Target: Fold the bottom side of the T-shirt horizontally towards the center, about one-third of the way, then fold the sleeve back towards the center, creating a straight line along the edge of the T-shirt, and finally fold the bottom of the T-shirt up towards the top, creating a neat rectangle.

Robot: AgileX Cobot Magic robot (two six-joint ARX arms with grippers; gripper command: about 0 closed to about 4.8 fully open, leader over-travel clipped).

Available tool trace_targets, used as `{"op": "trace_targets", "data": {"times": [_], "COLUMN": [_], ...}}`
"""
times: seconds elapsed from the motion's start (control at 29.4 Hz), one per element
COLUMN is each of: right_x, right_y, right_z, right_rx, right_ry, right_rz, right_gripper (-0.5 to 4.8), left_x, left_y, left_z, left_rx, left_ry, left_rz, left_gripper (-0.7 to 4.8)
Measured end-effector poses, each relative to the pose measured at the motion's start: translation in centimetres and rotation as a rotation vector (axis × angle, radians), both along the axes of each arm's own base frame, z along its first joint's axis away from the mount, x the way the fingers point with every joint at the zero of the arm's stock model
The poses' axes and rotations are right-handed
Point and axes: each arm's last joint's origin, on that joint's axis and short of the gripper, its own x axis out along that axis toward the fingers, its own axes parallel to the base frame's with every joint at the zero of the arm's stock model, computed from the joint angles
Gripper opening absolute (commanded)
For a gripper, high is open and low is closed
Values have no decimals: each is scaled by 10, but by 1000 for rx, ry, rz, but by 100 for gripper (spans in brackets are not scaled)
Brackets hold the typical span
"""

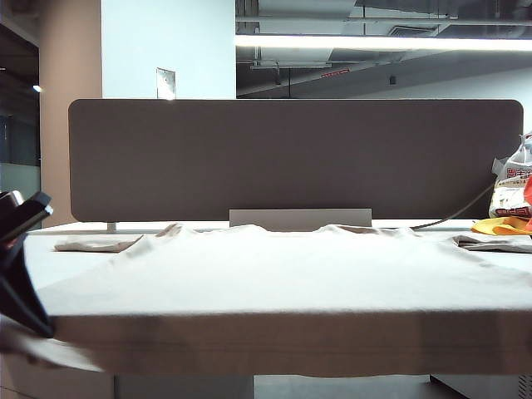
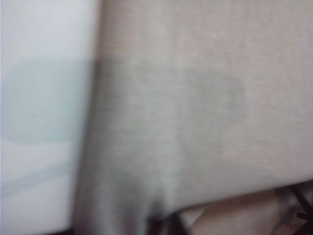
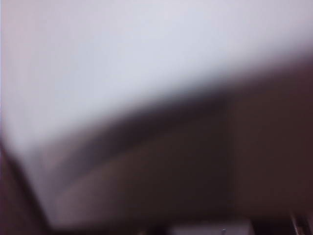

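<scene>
One T-shirt (image 1: 291, 274) lies spread flat across the white counter (image 1: 66, 258), collar (image 1: 291, 229) at twelve o'clock toward the grey partition panel (image 1: 291, 158) and the bottom side of the T-shirt (image 1: 291, 353) at six o'clock, hanging a little over the counter's near edge. Two sleeves show, one at about ten o'clock (image 1: 96, 243) and one at about two o'clock (image 1: 490, 242). One white plastic bag with red print (image 1: 511, 187) and one small yellow-orange cloth (image 1: 503, 225) sit at the far two-to-three o'clock corner, just beyond the shirt's sleeve. Of the two arms, only one dark arm part (image 1: 21, 266) is seen in the exterior view, at nine o'clock, low beside the shirt's near left corner; the left fingers themselves cannot be made out there. The left wrist view is blurred and filled with beige shirt fabric (image 2: 195, 112) next to a strip of white counter (image 2: 44, 98); a dark blur at the edge may be the fingers, but whether they are open, closed or pinching cloth cannot be told. The right fingers appear in no picture clearly: the right wrist view is a heavy blur of pale surface (image 3: 122, 63) and dark shadow, so their state and their place relative to the hem cannot be told.
</scene>
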Motion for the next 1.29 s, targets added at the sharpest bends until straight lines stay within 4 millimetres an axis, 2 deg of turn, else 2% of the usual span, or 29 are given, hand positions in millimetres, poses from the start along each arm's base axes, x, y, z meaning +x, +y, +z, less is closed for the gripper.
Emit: {"op": "trace_targets", "data": {"times": [0.1,0.24,0.51,0.61,0.72,1.02,1.12,1.29], "right_x": [1,2,2,2,0,-7,-10,-13], "right_y": [1,1,2,3,4,5,5,5], "right_z": [1,2,2,3,11,54,58,53], "right_rx": [15,21,46,93,114,99,87,77], "right_ry": [-10,-31,-36,-47,-74,-266,-274,-214], "right_rz": [8,17,37,59,73,91,85,70], "right_gripper": [-2,-2,-2,-2,-2,-3,-2,-2], "left_x": [0,0,0,0,-1,-1,-1,0], "left_y": [0,0,-1,-1,-1,-4,-4,-4], "left_z": [0,1,1,0,1,3,3,3], "left_rx": [-6,-3,-4,-5,-31,-104,-105,-106], "left_ry": [-3,-10,-11,-10,-7,-3,-3,-2], "left_rz": [-5,-16,-25,-38,-63,-122,-123,-124], "left_gripper": [77,51,44,-7,-6,-6,-6,-6]}}
